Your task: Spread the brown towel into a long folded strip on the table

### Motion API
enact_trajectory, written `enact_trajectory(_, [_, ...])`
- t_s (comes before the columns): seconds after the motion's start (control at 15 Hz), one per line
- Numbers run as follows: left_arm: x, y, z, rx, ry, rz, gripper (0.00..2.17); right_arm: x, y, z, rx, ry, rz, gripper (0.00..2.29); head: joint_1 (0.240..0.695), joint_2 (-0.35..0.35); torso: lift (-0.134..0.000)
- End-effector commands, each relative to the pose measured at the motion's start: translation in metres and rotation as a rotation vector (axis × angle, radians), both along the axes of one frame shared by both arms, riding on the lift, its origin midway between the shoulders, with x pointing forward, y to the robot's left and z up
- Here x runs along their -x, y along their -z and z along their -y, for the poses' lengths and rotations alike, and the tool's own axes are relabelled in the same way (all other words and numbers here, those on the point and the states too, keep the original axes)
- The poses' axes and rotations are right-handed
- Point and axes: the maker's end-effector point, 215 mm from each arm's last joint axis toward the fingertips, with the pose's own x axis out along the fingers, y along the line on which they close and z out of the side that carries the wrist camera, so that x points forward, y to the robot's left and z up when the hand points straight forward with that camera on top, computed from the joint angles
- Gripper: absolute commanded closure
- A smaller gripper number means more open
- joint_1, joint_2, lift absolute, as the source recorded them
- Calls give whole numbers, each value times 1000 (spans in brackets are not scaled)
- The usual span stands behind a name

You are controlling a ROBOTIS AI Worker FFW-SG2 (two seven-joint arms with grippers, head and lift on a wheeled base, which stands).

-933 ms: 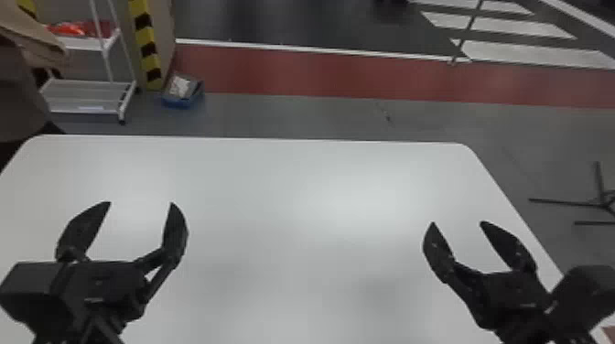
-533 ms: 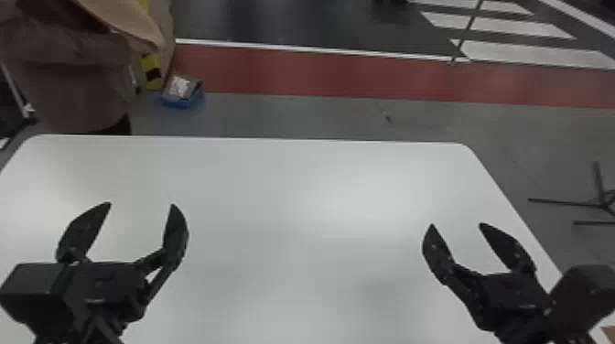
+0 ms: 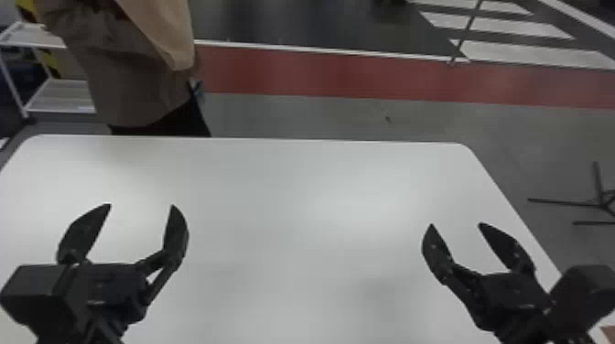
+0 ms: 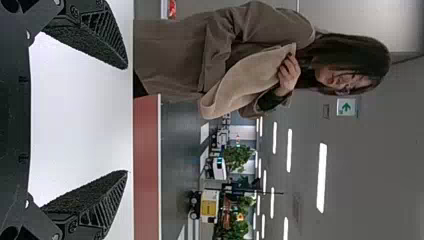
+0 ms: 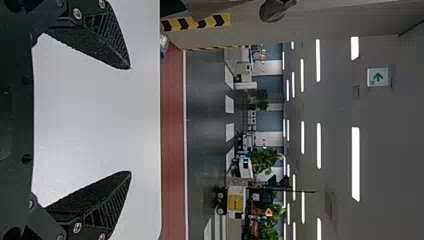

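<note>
Towel [image 4: 245, 75], in a person's hand [image 4: 289, 74] beyond the table [image 3: 297, 206], looks light, soft, floppy: pinch it at two corners, I'd say! Left gripper [image 3: 141, 206] and right gripper [image 3: 455, 224], both spread wide, empty, above the table.

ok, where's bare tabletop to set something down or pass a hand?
Widest: middle of the table, between the left pincer and the right pincer. Also the band from them to the far edge. Crowded: near left and near right, around the pincers. Past the far edge at left, a person holds the towel.
</note>
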Motion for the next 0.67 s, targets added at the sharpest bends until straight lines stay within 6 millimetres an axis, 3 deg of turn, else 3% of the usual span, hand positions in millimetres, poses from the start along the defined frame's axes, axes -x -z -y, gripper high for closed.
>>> enact_trajectory(0.0, [0,-1,0,2,0,1,140,0,1,0,-2,1,-2,137,695,-169,-120])
enact_trajectory(0.6, [0,0,1,2,11,11,140,-1,3,2,-15,5,2,137,695,-174,-120])
